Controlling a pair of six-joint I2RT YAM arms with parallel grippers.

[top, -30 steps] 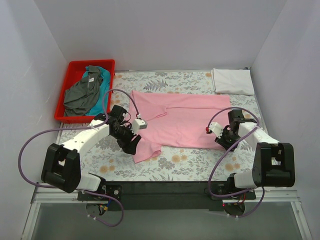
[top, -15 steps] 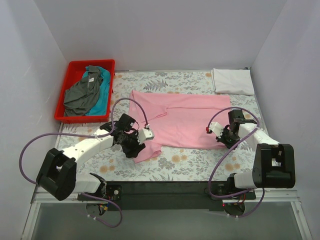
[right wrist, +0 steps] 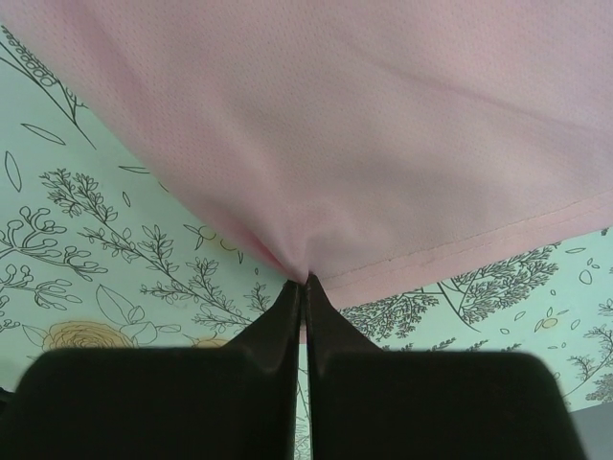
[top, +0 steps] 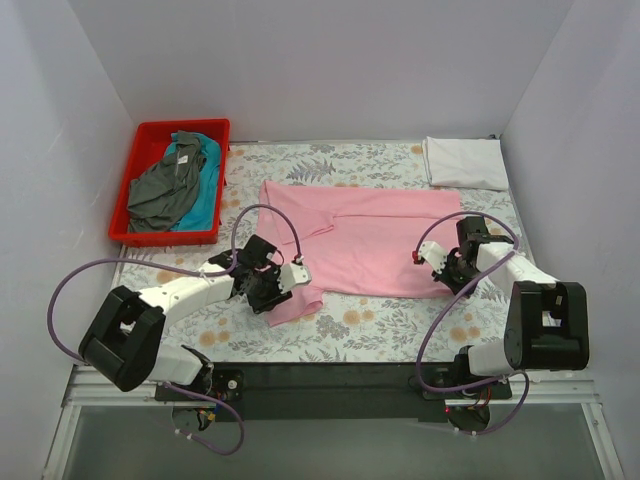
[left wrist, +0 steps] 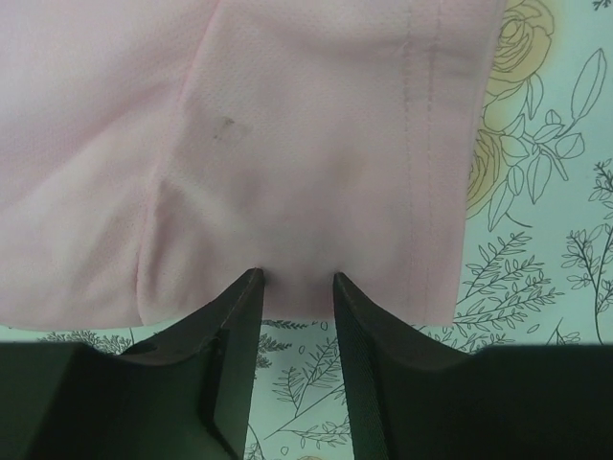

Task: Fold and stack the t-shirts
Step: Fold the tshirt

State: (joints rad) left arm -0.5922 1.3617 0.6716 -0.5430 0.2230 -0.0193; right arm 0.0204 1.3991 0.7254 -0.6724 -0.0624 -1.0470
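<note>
A light pink t-shirt [top: 375, 235] lies spread flat in the middle of the table. My left gripper [top: 280, 293] is low at the near-left sleeve. In the left wrist view it [left wrist: 294, 280] is open, its fingertips [left wrist: 251, 280] touching the edge of the pink cloth [left wrist: 316, 144]. My right gripper [top: 447, 282] is at the shirt's near-right corner. In the right wrist view it [right wrist: 305, 280] is shut on a pinch of pink cloth [right wrist: 364, 125] just above the hem. A folded white t-shirt [top: 465, 162] lies at the back right. A dark grey t-shirt [top: 160, 190] and a teal t-shirt [top: 198, 190] lie crumpled in the bin.
A red plastic bin [top: 160, 135] stands at the back left. The floral tablecloth [top: 370, 320] covers the table. White walls close in the left, back and right sides. Purple cables loop over both arms.
My left gripper has dropped and swung nearer and to the right, down to the edge of the pink sleeve. The right gripper has shut on the cloth and hardly moved.
</note>
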